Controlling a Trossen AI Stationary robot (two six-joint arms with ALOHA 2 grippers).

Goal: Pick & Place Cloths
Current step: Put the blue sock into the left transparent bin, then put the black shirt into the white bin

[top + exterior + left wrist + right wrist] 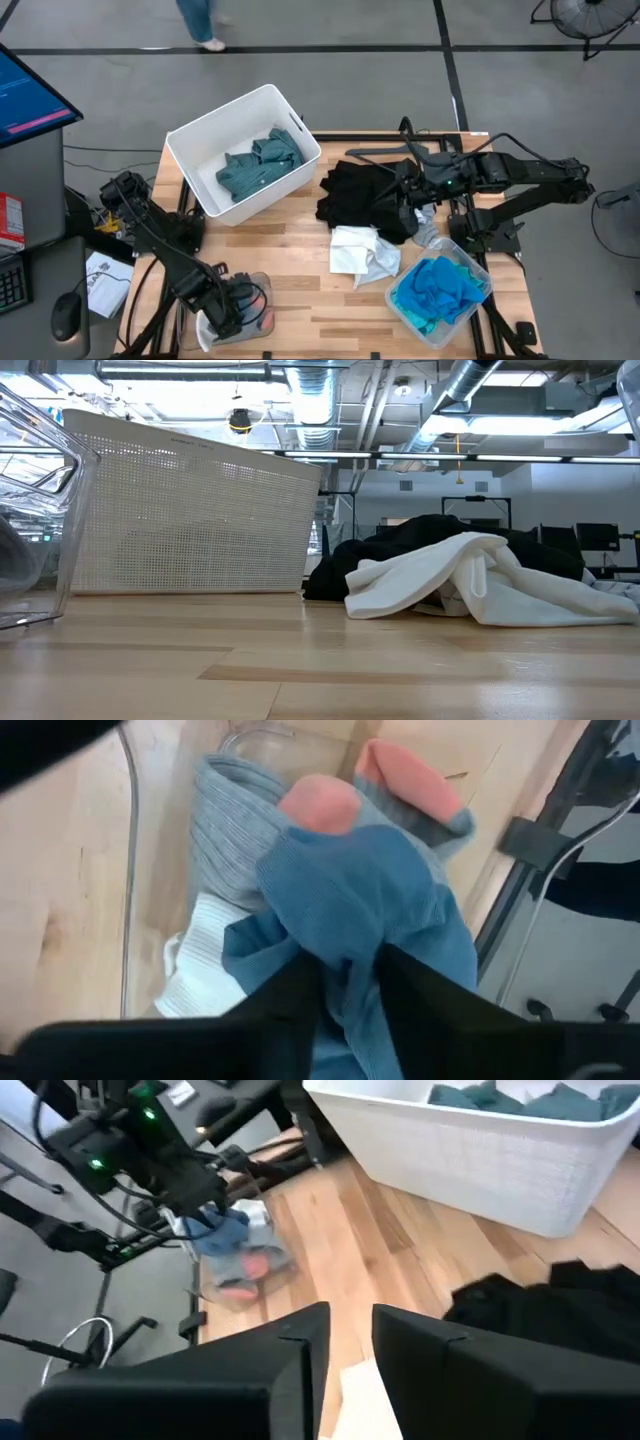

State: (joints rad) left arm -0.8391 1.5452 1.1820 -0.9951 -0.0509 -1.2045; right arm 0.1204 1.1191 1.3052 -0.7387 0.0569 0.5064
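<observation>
From above, we see the cloths spread over the wooden surface: a dark teal garment lies in the white bin, a black heap sits mid-surface with a white cloth just in front of it, and turquoise fabric fills a clear tray near the right front corner. The left gripper is above a second clear tray at the left front; the right gripper hangs over the black heap's edge.

At surface level, the white cloth drapes in loose folds against the black heap, beside the bin. We judge everything here light, limp and easily snagged; a raised fold or ridge is the place to pinch, not a flat spread.

Past the left wrist, the fingers are letting go of a blue-grey knit piece with orange tips, lying over a grey ribbed cloth. The knit looks stretchy, so we expect it to sag and perhaps drag its neighbours along.

Past the right wrist, the fingers stand slightly apart, holding nothing, above bare wood near the black heap.
</observation>
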